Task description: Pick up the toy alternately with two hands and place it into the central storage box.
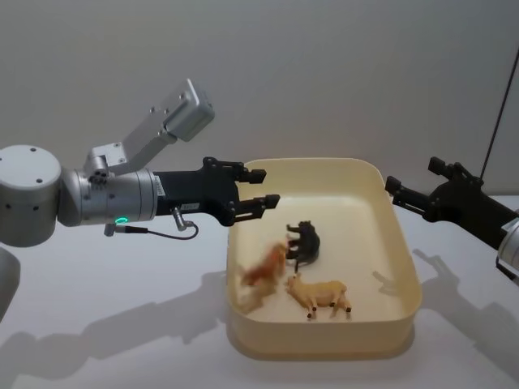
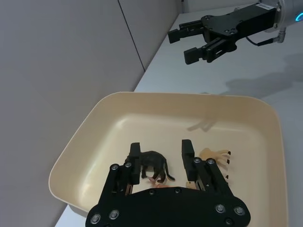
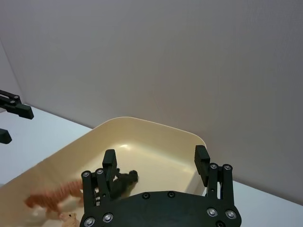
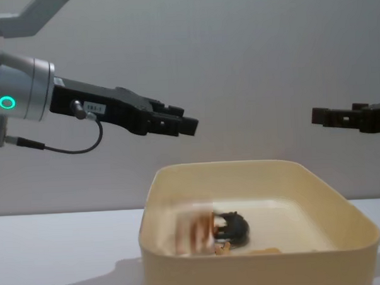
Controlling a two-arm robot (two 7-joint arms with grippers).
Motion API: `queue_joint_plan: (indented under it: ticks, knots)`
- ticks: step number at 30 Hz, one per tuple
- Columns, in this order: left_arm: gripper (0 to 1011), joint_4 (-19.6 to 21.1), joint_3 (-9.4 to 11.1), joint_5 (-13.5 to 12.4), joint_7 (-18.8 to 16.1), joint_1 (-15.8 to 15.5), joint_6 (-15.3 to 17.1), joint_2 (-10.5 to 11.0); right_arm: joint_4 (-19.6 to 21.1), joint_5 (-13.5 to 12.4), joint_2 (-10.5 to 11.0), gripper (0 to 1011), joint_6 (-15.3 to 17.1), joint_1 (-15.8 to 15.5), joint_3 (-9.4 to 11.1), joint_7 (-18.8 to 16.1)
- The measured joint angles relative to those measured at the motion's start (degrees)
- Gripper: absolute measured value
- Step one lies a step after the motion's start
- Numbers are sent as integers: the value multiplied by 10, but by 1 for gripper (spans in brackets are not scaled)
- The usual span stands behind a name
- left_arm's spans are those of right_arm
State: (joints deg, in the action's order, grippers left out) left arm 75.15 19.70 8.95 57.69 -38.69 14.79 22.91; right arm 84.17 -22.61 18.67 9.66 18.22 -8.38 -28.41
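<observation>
— What's in the storage box [image 1: 405,267]?
— An orange toy [image 1: 264,269], blurred, long axis slanting toward the far right, beside a black animal [image 1: 305,241] and a tan one [image 1: 319,294].
— The fingers?
— Left gripper [image 1: 257,188] half open, empty, above the box's left rim; right gripper [image 1: 413,184] spread wide.

— Where's the left hand [image 1: 253,188]?
— Out on its silver arm [image 1: 97,197], held level in the air, green ring lit, slim fingers parted and empty.
— And the right hand [image 1: 392,185]?
— Reaching in from the other side at about the same height, its fingers spread wide with nothing between them.
</observation>
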Motion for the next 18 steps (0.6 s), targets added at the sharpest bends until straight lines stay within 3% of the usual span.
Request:
queue_joint_plan:
  ticks: [18]
  knots:
    - [993,-27,6,-5,39,-21,-3,-9,0,0,0,1001,0,0,0,0]
